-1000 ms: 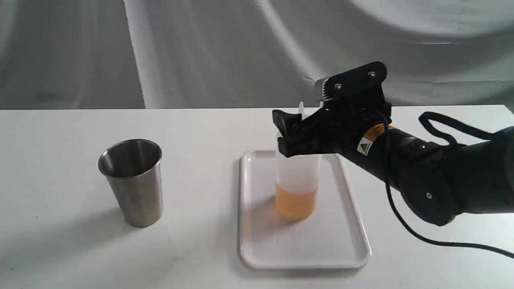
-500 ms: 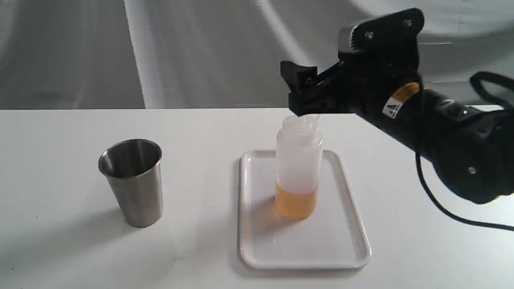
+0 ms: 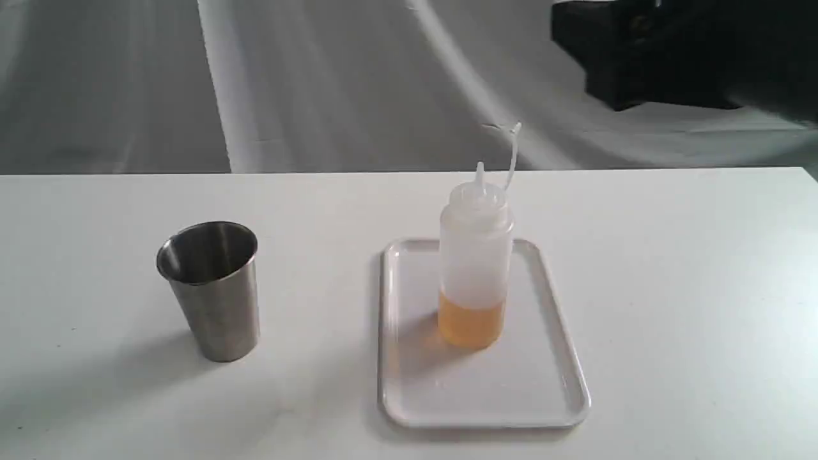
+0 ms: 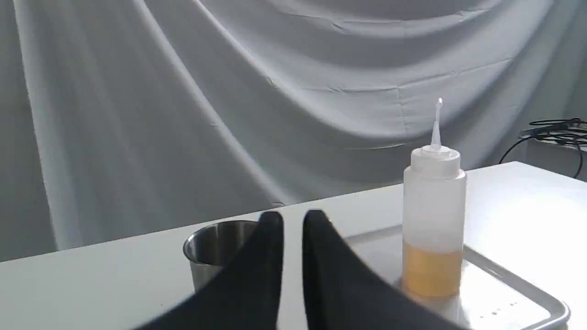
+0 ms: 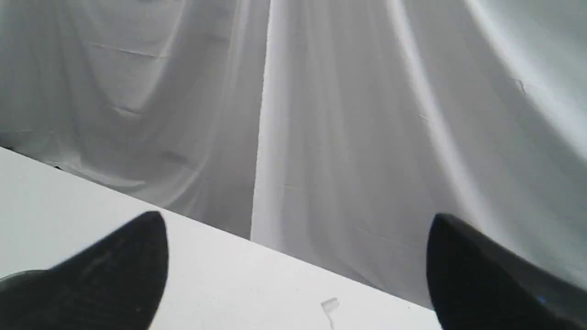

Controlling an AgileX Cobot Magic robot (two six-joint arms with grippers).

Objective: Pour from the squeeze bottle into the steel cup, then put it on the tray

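The squeeze bottle (image 3: 475,255) stands upright on the white tray (image 3: 486,396), amber liquid filling its lower part, its cap strap sticking up beside the nozzle. The steel cup (image 3: 211,289) stands apart on the table to its left. My right gripper (image 5: 296,220) is open and empty, raised high above the table; in the exterior view only a dark blur of it (image 3: 626,57) shows at the top right. My left gripper (image 4: 292,220) is shut with nothing between its fingers; behind it stand the steel cup (image 4: 213,250), the bottle (image 4: 433,215) and the tray (image 4: 513,293).
A white table (image 3: 690,287) carries everything, with a grey cloth backdrop (image 3: 319,83) behind it. Black cables (image 4: 557,130) lie past the table's far corner in the left wrist view.
The right gripper has risen up and to the right, away from the bottle. Bottle, tray and cup have stayed put.
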